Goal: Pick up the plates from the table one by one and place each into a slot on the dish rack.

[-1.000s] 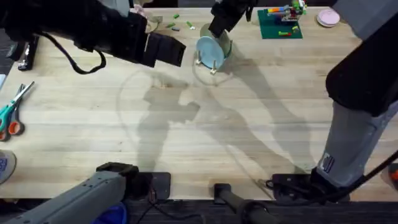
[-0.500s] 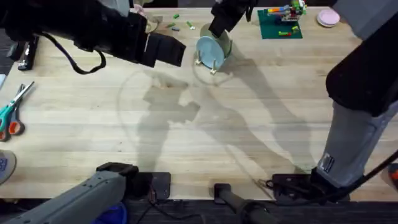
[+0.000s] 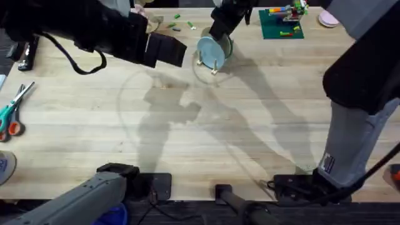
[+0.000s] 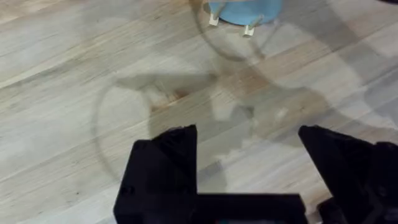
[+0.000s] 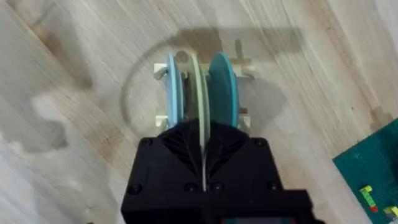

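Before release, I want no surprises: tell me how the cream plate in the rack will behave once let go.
The cream plate stands on edge, so it could roll or lean. The dish rack pegs and the light blue and teal plates either side likely hold it. It looks thin and stiff. The right gripper grips its rim.

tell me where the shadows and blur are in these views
Overhead: both arms cast broad grey shadows across the table, and the left arm looms dark and blurred. Left wrist: soft shadows on the wood below the dish rack. Right wrist: the right gripper is dark and soft-edged.
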